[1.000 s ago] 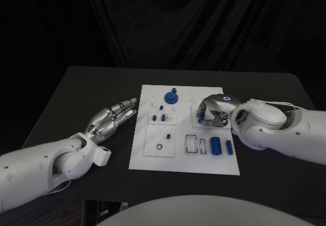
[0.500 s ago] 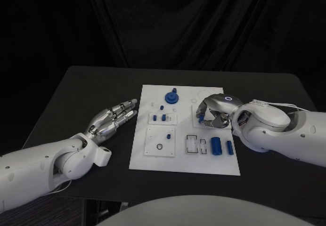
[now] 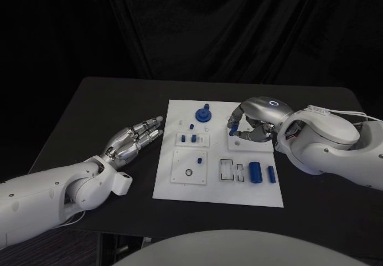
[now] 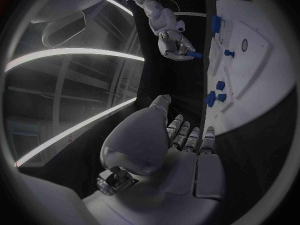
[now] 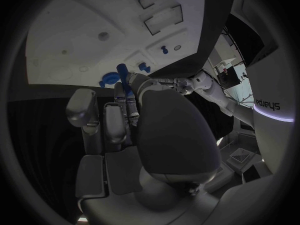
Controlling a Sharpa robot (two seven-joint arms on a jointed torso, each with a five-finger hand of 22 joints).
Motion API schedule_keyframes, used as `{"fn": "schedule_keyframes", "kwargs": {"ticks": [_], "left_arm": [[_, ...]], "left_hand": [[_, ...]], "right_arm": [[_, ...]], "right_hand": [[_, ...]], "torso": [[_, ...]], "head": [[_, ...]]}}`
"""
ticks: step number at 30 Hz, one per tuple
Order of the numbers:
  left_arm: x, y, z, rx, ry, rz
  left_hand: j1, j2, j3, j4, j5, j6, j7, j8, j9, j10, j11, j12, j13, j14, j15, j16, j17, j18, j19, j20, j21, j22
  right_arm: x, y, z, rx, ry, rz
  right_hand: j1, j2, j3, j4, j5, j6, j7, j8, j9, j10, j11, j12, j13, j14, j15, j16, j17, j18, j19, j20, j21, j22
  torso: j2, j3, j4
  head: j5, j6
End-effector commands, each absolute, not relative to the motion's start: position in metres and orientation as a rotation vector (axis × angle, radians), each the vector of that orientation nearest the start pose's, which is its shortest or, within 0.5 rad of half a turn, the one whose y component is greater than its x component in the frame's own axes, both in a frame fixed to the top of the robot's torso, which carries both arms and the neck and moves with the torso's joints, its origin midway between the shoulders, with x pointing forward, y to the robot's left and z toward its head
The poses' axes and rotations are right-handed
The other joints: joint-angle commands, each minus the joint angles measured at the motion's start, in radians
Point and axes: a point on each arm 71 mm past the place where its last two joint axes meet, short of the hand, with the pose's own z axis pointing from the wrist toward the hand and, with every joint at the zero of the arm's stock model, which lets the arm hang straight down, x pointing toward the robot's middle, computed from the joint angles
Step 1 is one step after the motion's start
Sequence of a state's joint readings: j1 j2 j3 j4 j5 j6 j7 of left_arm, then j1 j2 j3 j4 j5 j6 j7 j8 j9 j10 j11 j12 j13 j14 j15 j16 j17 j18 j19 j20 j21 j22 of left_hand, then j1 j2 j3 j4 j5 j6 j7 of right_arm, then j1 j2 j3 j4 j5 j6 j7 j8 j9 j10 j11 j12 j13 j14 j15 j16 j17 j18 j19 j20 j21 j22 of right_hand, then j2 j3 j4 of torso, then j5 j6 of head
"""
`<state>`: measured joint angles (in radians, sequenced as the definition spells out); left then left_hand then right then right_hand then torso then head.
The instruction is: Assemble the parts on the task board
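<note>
Lifted and shifted toward the board's far side since a second ago, right hand (image 3: 254, 123) with fingers (image 5: 122, 112) pinching a small blue peg (image 3: 233, 132) above the white task board (image 3: 217, 195), near the blue round part (image 3: 202, 115). Held on edge above the black surface (image 3: 96, 105) beside the board's left edge, left hand (image 3: 132, 141), fingers straight and apart, holding nothing. Lying on the board's near right beside the recesses, blue cylinder (image 3: 254, 172) and blue bar (image 3: 271, 173)
</note>
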<state>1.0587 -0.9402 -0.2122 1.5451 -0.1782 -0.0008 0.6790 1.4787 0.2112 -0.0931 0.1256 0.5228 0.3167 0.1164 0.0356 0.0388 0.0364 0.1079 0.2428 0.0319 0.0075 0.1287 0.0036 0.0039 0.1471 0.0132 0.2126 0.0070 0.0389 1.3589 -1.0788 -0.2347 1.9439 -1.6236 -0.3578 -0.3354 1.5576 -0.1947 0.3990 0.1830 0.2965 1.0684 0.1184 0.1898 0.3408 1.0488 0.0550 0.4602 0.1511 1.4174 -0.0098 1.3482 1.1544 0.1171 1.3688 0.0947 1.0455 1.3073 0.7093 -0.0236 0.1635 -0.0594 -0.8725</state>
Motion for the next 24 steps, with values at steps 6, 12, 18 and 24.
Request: {"fn": "schedule_keyframes", "kwargs": {"ticks": [6, 12, 18, 24], "left_arm": [[0.411, 0.233, -0.267, -0.872, 1.449, -1.895], [0.412, 0.233, -0.267, -0.872, 1.451, -1.896], [0.412, 0.232, -0.268, -0.872, 1.453, -1.899], [0.412, 0.232, -0.269, -0.874, 1.455, -1.900]], "left_hand": [[-0.005, 0.009, 0.010, -0.001, 0.003, 0.005, 0.004, 0.005, 0.001, -0.007, 0.001, 0.005, 0.001, -0.001, 0.007, 0.004, 0.000, 0.007, 0.002, 0.008, 0.005, 0.001], [-0.005, 0.010, 0.012, -0.001, 0.002, 0.004, 0.004, 0.005, 0.001, -0.007, 0.002, 0.006, 0.002, -0.001, 0.007, 0.004, 0.000, 0.008, 0.002, 0.008, 0.005, 0.001], [-0.007, 0.014, 0.018, -0.002, 0.000, 0.000, 0.004, 0.004, 0.000, -0.008, 0.004, 0.005, 0.001, -0.001, 0.008, 0.004, 0.000, 0.009, 0.003, 0.011, 0.005, 0.001], [-0.008, 0.015, 0.021, -0.002, -0.002, -0.001, 0.004, 0.003, 0.000, -0.008, 0.004, 0.005, 0.001, -0.001, 0.008, 0.004, 0.000, 0.010, 0.003, 0.011, 0.005, 0.001]], "right_arm": [[0.384, -0.163, -0.146, -0.382, 1.641, 0.636], [0.374, -0.134, -0.159, -0.478, 1.636, 0.714], [0.365, -0.108, -0.175, -0.562, 1.599, 0.797], [0.363, -0.093, -0.194, -0.613, 1.616, 0.823]], "right_hand": [[-0.016, 0.000, 0.005, 0.003, -0.011, 0.011, -0.005, 0.006, 0.008, 0.020, -0.001, -0.015, -0.002, 0.006, -0.009, -0.005, 0.004, -0.013, 0.007, -0.007, 0.013, 0.125], [-0.016, 0.001, 0.005, 0.002, -0.014, 0.011, -0.005, 0.006, 0.010, 0.022, -0.002, -0.017, -0.002, 0.007, -0.009, -0.003, 0.006, -0.014, 0.008, -0.007, 0.015, 0.126], [-0.013, 0.002, 0.006, -0.002, -0.017, 0.010, -0.006, 0.005, 0.012, 0.028, -0.004, -0.020, -0.001, 0.009, -0.010, -0.003, 0.008, -0.015, 0.010, -0.008, 0.019, 0.127], [-0.007, 0.005, 0.009, -0.010, -0.023, 0.008, -0.006, 0.003, 0.016, 0.040, -0.006, -0.025, 0.000, 0.008, -0.012, -0.005, 0.005, -0.015, 0.010, -0.009, 0.019, 0.128]], "torso": [[0.000, -0.0025, 0.0018], [-0.001, -0.0031, 0.0012], [0.002, -0.0008, 0.0018], [0.000, -0.0008, 0.0002]], "head": [[0.008, 0.000], [0.014, 0.000], [0.014, 0.000], [0.014, 0.000]]}}
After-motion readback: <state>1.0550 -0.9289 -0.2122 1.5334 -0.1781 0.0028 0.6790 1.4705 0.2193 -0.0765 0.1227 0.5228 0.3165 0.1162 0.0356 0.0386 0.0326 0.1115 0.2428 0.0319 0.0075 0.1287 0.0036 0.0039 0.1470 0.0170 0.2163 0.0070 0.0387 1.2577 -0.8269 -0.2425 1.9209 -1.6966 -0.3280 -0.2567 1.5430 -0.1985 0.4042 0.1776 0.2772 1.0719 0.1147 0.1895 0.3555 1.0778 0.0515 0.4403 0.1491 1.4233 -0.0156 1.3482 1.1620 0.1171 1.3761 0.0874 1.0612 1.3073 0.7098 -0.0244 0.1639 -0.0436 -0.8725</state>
